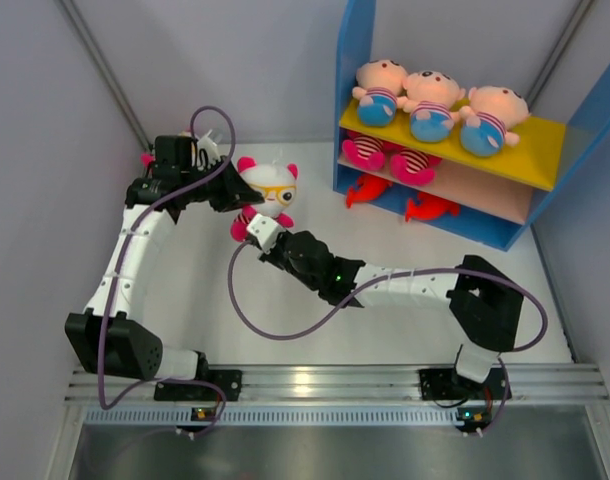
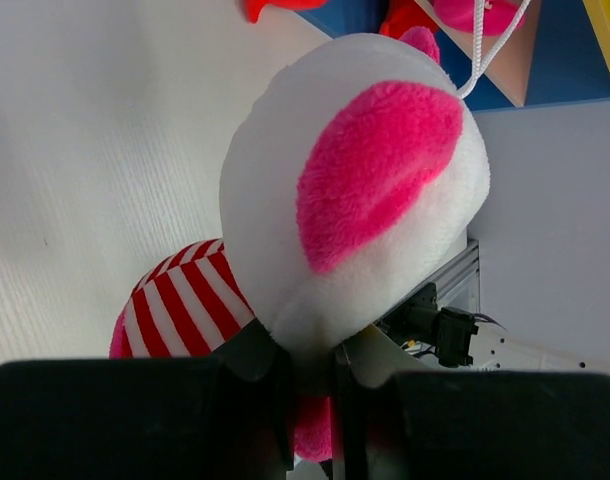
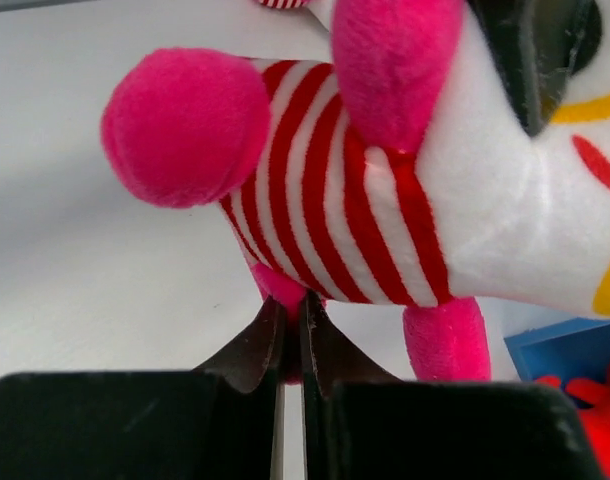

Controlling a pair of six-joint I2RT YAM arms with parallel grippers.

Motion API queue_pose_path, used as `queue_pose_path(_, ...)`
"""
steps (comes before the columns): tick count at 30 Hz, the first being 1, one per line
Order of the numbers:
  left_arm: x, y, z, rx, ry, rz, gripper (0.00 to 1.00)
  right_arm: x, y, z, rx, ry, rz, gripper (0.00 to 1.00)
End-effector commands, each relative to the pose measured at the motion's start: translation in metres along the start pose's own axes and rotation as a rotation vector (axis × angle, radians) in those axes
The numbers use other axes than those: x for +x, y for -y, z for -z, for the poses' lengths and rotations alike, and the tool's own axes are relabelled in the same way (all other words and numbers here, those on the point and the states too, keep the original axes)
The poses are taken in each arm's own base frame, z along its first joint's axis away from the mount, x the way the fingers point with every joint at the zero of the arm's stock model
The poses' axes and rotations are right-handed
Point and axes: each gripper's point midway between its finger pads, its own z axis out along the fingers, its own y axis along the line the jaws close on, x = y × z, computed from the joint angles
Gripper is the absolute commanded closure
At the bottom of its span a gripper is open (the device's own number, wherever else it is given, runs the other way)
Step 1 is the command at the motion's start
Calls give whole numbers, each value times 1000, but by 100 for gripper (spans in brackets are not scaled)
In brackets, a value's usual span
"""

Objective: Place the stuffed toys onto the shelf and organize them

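Observation:
A white-faced doll (image 1: 268, 193) with pink ears and a red-striped body hangs above the white table, left of the shelf (image 1: 545, 140). My left gripper (image 1: 228, 192) is shut on the back of its head, which fills the left wrist view (image 2: 365, 190). My right gripper (image 1: 255, 233) is shut on its pink leg (image 3: 285, 290), below the striped body (image 3: 335, 190). Three peach dolls (image 1: 433, 105) lie on the yellow top board. Two striped dolls (image 1: 390, 155) lie on the tan middle board. Red fish toys (image 1: 430, 207) lie on the blue base.
A pink bit of another toy (image 1: 147, 157) shows behind the left wrist, near the left wall. Grey walls close in the table on the left, back and right. The shelf stands at the back right, its tall blue side panel (image 1: 351, 60) nearest the doll.

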Motion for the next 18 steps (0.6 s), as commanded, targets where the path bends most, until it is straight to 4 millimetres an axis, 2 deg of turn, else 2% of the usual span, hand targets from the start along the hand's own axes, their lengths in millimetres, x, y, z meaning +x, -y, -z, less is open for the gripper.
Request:
queue_pose_path(1, -13, 20, 12, 45, 64, -37, 100, -21, 26, -5, 66, 41, -146, 100)
queue_pose_path(3, -14, 16, 14, 31, 75, -39, 100, -14, 40, -2, 78, 33, -185, 100)
queue_pose_path(4, -14, 13, 13, 27, 73, -39, 100, -20, 47, 5, 78, 50, -193, 100)
queue_pose_path(5, -14, 11, 13, 21, 75, -37, 100, -12, 50, 8, 58, 36, -188, 100)
queue_pose_path(6, -14, 9, 13, 16, 74, -34, 100, -19, 56, 16, 51, 52, -191, 100)
queue_pose_path(7, -13, 7, 10, 15, 67, -31, 100, -17, 57, 20, 36, 49, -186, 100)
queue_pose_path(8, -12, 5, 8, 12, 61, -37, 92, -16, 56, 24, 1, 46, -169, 100)
queue_pose_path(9, -12, 4, 7, 16, 53, -44, 79, -8, 53, 29, -22, 11, -149, 100)
queue_pose_path(10, -10, 4, 5, 26, 41, -54, 65, -16, 57, 38, -38, 22, -140, 100)
queue_pose_path(11, -8, 2, 2, 38, 22, -73, 49, -16, 56, 43, -76, 16, -130, 100)
queue_pose_path(12, -8, 0, 0, 38, 16, -82, 23, -3, 52, 50, -113, -44, -107, 100)
queue_pose_path(13, -8, -2, -1, 35, 16, -96, 12, -10, 57, 61, -127, -36, -109, 100)
queue_pose_path(15, -13, -12, -3, -7, 34, -172, 1, -4, 63, 83, -179, -80, -109, 100)
queue_pose_path(17, -25, -28, -2, -96, 78, -257, 1, 4, 72, 98, -196, -113, -111, 100)
queue_pose_path(18, -28, -32, 0, -120, 89, -284, 1, -3, 81, 111, -190, -102, -111, 100)
